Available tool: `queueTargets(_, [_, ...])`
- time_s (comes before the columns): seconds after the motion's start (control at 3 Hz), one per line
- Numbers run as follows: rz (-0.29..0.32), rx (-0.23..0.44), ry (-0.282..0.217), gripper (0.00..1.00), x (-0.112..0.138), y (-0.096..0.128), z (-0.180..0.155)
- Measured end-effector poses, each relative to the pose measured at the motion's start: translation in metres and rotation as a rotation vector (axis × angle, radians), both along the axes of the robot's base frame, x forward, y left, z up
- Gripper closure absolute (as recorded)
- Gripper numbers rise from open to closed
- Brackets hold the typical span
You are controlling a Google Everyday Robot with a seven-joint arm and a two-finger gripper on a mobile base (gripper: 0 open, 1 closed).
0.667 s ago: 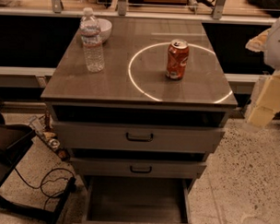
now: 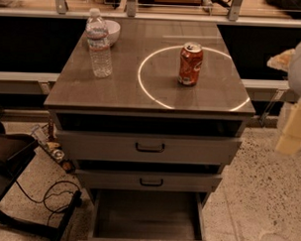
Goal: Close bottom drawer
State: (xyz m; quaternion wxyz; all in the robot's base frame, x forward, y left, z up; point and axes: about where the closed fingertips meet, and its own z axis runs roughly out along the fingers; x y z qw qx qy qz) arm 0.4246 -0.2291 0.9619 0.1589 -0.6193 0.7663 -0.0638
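The bottom drawer [image 2: 147, 216] of the grey-brown cabinet is pulled out toward me. Its plain deep box interior shows, and its front lies at the lower edge of the view. The middle drawer [image 2: 148, 181] and the top drawer [image 2: 149, 148], each with a black bar handle, stand slightly out above it. My gripper [image 2: 293, 130] is a pale blurred shape at the right edge. It hangs beside the cabinet's right side, higher than the cabinet top, well apart from the bottom drawer.
On the cabinet top [image 2: 82, 90] stand an orange soda can [image 2: 190, 64], a clear water bottle [image 2: 99, 44] and a white bowl [image 2: 112, 32]. A dark chair [image 2: 5, 172] and a black cable [image 2: 53, 198] lie on the speckled floor at the left.
My gripper has dropped slightly lower at the right edge. The drawers and the things on top have not moved.
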Motion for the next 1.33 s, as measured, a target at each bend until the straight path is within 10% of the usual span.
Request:
queueTargets(0.67, [0.050,-0.169,0.129,0.00,-0.065,-0.057,-0.125])
queueTargets(1.33, [0.038,-0.153,0.132,0.00,-0.076,-0.037,-0.159])
